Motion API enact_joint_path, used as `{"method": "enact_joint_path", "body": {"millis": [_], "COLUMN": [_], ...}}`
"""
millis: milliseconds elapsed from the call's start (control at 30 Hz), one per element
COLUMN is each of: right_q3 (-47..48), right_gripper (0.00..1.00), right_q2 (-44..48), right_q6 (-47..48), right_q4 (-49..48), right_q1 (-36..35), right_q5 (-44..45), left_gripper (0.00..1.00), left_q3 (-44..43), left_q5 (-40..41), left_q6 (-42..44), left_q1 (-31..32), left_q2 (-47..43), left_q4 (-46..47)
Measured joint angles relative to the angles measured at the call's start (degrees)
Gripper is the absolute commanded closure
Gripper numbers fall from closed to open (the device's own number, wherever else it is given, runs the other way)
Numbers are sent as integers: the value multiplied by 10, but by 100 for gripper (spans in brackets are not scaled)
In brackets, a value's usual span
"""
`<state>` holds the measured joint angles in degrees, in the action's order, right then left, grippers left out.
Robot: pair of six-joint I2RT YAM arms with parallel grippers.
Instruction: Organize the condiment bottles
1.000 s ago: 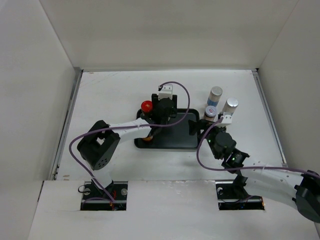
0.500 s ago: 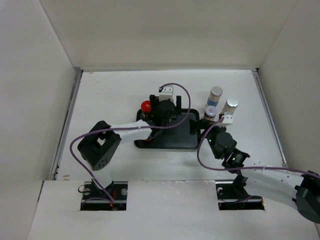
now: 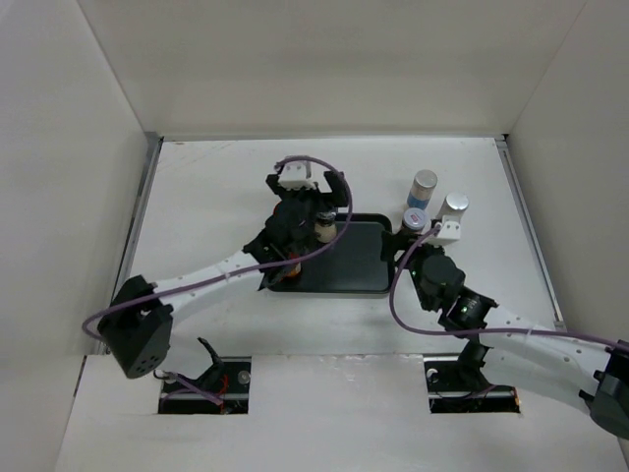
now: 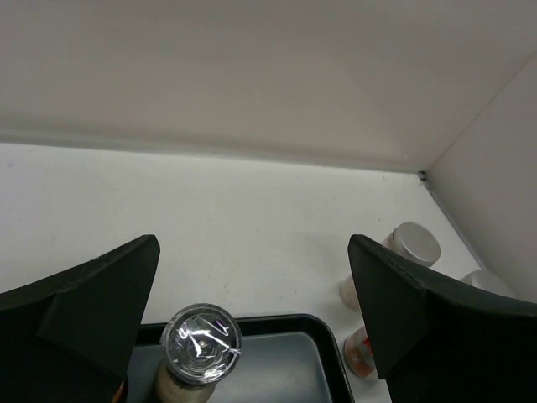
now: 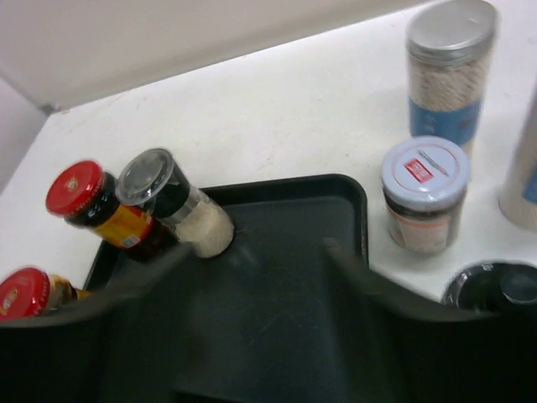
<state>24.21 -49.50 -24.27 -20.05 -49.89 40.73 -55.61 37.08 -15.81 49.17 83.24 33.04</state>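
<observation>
right wrist: dark-lidded jar (image 5: 495, 290) half out-of-frame

flat black tray on a white table, pale walls around

tray (image 3: 359, 264) rectangular with rounded corners and a low raised rim, floor dull dark grey with faint scuffs; lies near mid-table, long side running left to right. table (image 3: 211, 187) matte white, thin metal strips along its left and right edges. back wall (image 3: 324, 69) and side walls plain, off-white.
</observation>
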Motion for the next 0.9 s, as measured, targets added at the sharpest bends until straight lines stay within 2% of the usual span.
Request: {"method": "enact_joint_path", "body": {"millis": [67, 133, 300, 467, 700, 867, 900], "right_q3": [9, 17, 34, 53, 57, 57, 57], "right_gripper": [7, 0, 0, 0, 1, 15, 21], "right_q2": [13, 26, 37, 7, -56, -99, -101], "right_q6": [5, 6, -12, -54, -79, -80, -81], "right_q4": [34, 73, 183, 274, 283, 282, 281], "right_q1": [-5, -8, -2, 78, 175, 188, 188], "right_q5": [31, 71, 164, 150, 49, 11, 6], "left_gripper": [2, 2, 2, 2, 1, 2, 2], "left_q3": [52, 113, 260, 350, 423, 439, 442], "left_q5": [7, 23, 94, 156, 182, 165, 161], "left_q6": [1, 0, -20, -59, -126, -154, -157], "left_q1": [-3, -14, -63, -96, -132, -140, -143], "left_q2": [-53, -117, -289, -385, -402, -381, -376], "left_q4": [19, 29, 35, 9, -38, -25, -21]}}
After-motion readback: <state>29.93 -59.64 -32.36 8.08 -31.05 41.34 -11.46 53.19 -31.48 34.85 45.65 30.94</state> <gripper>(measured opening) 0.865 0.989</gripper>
